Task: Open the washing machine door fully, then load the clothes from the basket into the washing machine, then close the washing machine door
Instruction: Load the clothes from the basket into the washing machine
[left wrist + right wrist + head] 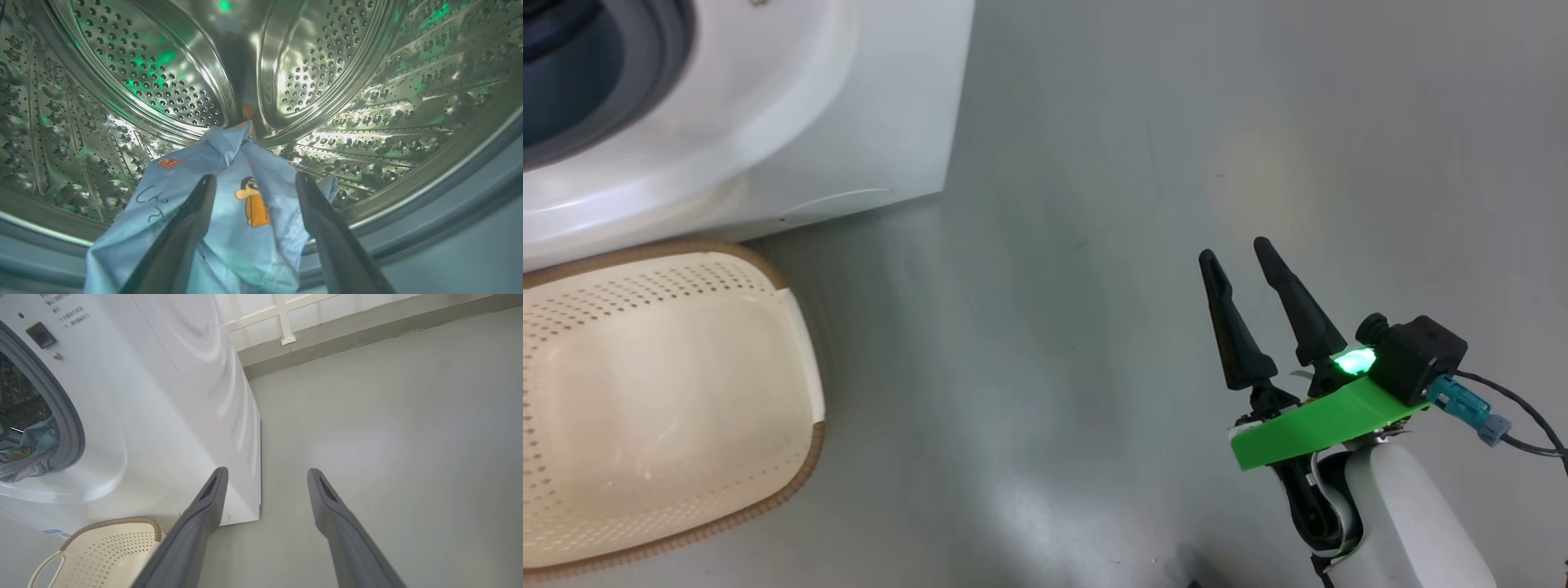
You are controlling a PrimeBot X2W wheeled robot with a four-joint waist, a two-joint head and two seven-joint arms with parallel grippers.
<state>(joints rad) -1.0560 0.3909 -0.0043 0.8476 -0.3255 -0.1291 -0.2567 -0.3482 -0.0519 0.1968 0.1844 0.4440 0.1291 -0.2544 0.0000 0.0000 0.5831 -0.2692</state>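
**Clothes in the drum, basket bare: pull out clean**

The left gripper (255,177) is inside the washing machine (163,396), its two fingers spread wide with nothing pinched between them. The clothes (179,192), light-blue fabric with a cartoon figure, lie bunched on the lower part of the steel drum (163,73), between and under those fingers. Whether a fold drapes over a finger cannot be told. The right wrist view shows blue fabric sitting low at the mouth, close to the grey gasket (69,416).

The basket (670,392) stands on the floor (1054,327) just in front of the machine, and the part in view holds nothing. The right gripper (1235,248) hangs over bare floor, well apart from both, its fingers apart and holding nothing.

Loading looks done or nearly so. To finish well, the left arm should back straight out along its fingers, jaws kept wide, so no cloth is dragged along. Any fabric over the gasket wants nudging deeper first, or the washing machine door may trap it on closing.
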